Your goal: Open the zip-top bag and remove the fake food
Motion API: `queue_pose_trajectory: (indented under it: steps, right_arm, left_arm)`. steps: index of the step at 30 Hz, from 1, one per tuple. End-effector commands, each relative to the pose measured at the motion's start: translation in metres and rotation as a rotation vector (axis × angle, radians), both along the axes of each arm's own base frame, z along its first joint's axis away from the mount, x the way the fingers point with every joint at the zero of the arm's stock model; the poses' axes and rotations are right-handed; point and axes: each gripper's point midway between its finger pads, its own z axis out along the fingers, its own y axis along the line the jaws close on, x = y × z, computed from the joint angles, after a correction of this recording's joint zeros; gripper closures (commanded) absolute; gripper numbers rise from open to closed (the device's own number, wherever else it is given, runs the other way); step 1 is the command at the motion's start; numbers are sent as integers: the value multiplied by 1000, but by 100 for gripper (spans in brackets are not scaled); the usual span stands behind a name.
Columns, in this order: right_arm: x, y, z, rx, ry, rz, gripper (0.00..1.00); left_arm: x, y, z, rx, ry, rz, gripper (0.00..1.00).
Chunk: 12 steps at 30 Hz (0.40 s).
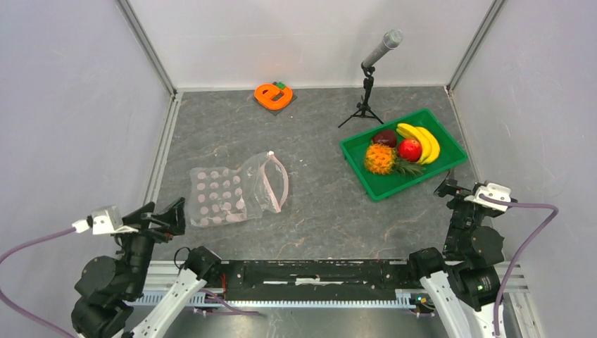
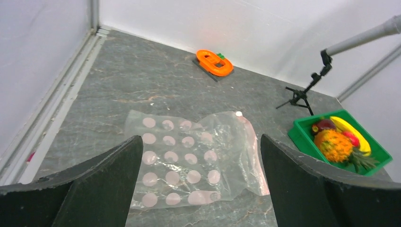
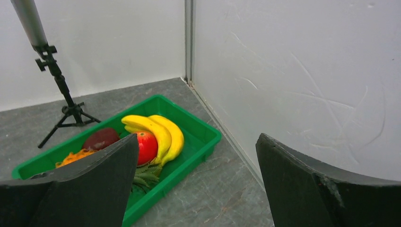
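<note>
The zip-top bag (image 1: 236, 190) lies flat and empty on the table, its pink zip strip open at the right end; it also shows in the left wrist view (image 2: 189, 158). The fake food sits in the green tray (image 1: 436, 172): banana bunch (image 1: 424, 141), red apple (image 1: 410, 149), maroon fruit (image 1: 384, 136), pineapple (image 1: 381, 159). In the right wrist view the bananas (image 3: 158, 132) and apple (image 3: 147, 145) show. My left gripper (image 1: 169, 215) is open and empty, near the bag's front left. My right gripper (image 1: 450, 189) is open and empty, just in front of the tray.
An orange "e"-shaped object (image 1: 273, 95) sits on a dark plate at the back. A microphone on a small tripod (image 1: 366, 98) stands behind the tray. White walls close in the left, back and right sides.
</note>
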Motion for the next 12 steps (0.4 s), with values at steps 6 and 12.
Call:
queue_pose_trajectory:
  steps: [6, 12]
  right_arm:
    - [5, 5, -5, -30, -16, 26, 2]
    - [9, 6, -14, -24, -14, 26, 2]
  left_arm:
    - [-15, 32, -15, -68, -19, 134, 0]
    - [-9, 31, -20, -58, -11, 152, 0]
